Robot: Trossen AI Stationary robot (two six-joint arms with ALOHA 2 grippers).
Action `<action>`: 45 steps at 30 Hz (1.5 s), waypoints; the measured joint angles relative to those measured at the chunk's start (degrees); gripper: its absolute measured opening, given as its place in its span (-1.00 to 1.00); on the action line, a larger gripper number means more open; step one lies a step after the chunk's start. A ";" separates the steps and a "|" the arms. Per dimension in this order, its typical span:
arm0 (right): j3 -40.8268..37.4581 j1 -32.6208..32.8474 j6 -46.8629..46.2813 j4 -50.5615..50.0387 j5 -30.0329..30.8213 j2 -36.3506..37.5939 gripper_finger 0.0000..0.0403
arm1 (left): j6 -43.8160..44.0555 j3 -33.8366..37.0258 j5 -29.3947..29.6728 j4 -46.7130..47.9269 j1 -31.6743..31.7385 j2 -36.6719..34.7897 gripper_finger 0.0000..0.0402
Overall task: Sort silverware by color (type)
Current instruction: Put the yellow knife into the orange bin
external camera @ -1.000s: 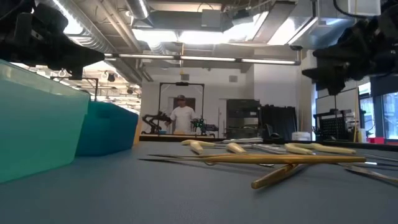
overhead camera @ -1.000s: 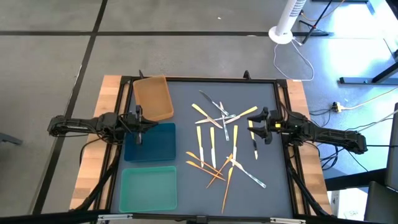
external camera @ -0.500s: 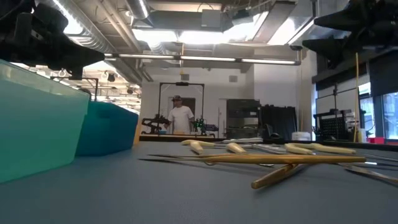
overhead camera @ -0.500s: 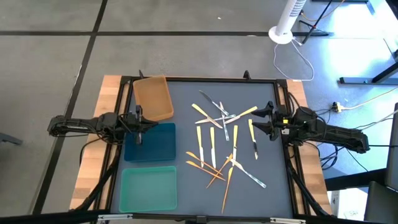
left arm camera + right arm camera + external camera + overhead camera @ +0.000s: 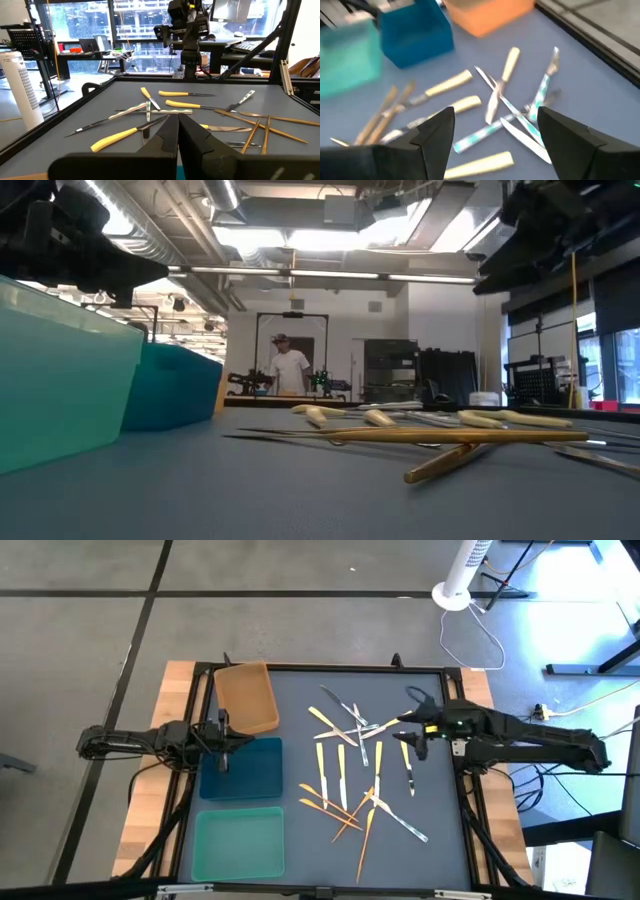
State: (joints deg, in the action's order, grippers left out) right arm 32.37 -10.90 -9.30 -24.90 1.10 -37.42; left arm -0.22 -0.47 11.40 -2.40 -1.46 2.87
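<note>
The silverware (image 5: 355, 765) lies scattered flat on the grey mat, right of centre: yellow-handled, silver-grey and orange-gold pieces, some crossing one another. It also shows in the left wrist view (image 5: 175, 106) and in the low view (image 5: 420, 432). My right gripper (image 5: 412, 722) hangs open above the pile's right edge, tipped downward, with several pieces showing between its fingers (image 5: 495, 145); it touches nothing. My left gripper (image 5: 226, 743) waits shut at the left, over the blue tray's far edge; its closed fingers (image 5: 177, 137) point level toward the pile.
Three trays stand in a column on the mat's left: brown (image 5: 247, 698) at the far side, blue (image 5: 240, 770) in the middle, teal (image 5: 238, 843) nearest. A dark frame (image 5: 456, 690) borders the mat. A person (image 5: 289, 366) stands far off in the room.
My right gripper has risen and reached a little toward the table's far side, over the silverware's edge, tipping from nearly level to slanting down. It has stayed open. The silverware and my left arm have not moved.
</note>
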 joint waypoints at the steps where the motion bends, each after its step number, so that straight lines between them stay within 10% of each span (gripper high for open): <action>1: 1.25 0.00 0.85 -1.42 0.82 -1.81 0.35 | 0.01 0.00 0.00 -0.01 0.00 0.00 -1.00; 23: 13.86 -5.66 17.44 -10.05 5.79 -31.29 0.35 | 0.01 0.02 -0.09 0.00 -0.01 0.00 -1.00; 45: 13.88 -21.82 34.03 -11.68 -4.74 -46.10 0.35 | 0.04 0.00 -0.14 -0.02 -0.01 0.01 -1.00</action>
State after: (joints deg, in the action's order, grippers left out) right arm 46.25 -32.72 24.73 -36.58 -3.64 -83.52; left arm -0.19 -0.47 11.26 -2.42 -1.48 2.88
